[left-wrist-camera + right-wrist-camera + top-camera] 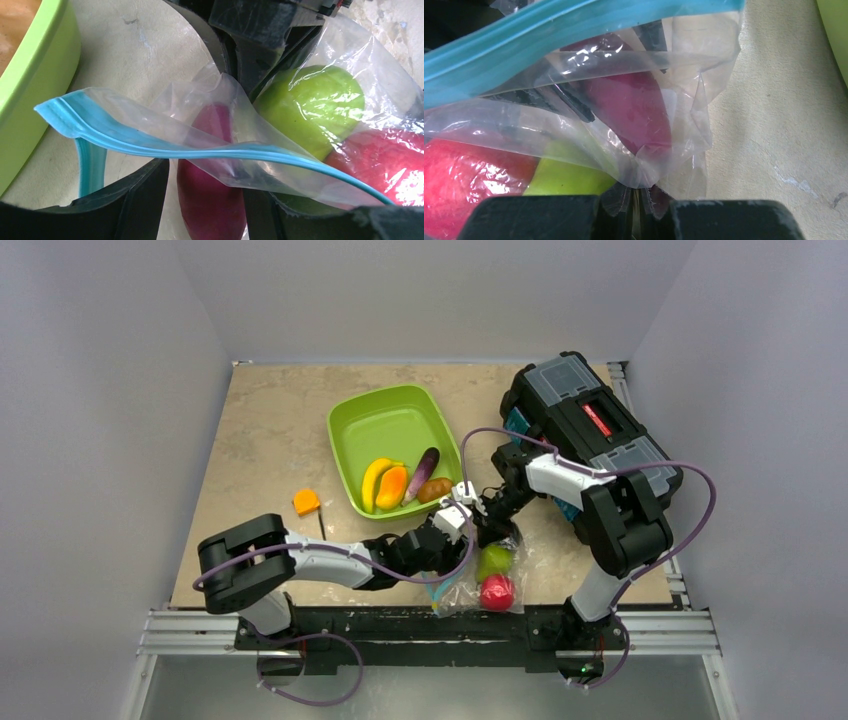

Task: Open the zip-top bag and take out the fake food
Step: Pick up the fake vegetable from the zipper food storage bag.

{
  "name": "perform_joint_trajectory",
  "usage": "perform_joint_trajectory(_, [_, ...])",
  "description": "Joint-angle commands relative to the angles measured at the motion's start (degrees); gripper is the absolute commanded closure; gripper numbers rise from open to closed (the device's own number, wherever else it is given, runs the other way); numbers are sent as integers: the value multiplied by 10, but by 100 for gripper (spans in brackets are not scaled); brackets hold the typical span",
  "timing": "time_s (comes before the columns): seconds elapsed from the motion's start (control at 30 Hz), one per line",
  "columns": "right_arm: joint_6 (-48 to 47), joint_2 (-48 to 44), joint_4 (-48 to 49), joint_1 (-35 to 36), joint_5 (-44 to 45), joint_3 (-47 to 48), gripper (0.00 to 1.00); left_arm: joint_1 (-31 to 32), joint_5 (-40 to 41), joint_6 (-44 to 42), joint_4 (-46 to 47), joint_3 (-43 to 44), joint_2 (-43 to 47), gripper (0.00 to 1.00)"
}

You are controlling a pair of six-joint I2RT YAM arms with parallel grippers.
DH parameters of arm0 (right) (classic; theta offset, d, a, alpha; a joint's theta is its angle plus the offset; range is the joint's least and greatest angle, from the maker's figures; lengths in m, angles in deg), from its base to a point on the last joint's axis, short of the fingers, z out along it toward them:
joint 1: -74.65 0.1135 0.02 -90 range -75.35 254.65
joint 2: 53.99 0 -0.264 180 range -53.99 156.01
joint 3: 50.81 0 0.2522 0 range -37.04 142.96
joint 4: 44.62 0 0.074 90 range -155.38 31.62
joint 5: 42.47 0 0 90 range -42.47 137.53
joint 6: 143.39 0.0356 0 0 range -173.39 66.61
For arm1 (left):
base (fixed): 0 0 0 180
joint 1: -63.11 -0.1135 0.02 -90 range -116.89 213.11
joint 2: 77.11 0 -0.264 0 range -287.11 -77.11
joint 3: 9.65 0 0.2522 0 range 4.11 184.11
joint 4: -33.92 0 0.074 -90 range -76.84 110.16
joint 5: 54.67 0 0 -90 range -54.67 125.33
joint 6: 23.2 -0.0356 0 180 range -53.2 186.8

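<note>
The zip-top bag [462, 587] lies at the table's near edge, its blue zip strip [150, 145] parted. A green pear [494, 560], a red apple [497, 592] and a maroon piece [210, 200] are inside. My left gripper [207, 170] reaches into the mouth, its jaws either side of the maroon piece, with a thin gap on the left. My right gripper [636, 200] is shut on a pinch of the bag's plastic beside the maroon piece [634, 105]. A banana [374, 480], an orange piece [392, 486], an eggplant [424, 472] and a brown piece [434, 490] lie in the green tray [340, 430].
A black toolbox [590, 420] stands at the back right, behind my right arm. A small orange block with a black stick [306, 502] lies left of the tray. The tray's wall [30, 90] is close on the left of my left gripper.
</note>
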Motion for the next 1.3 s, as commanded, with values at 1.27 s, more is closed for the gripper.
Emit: perform_joint_trajectory(1.27, [19,-62,21,-25,-88,-34,77,21,46,8,-186,-8,47,35])
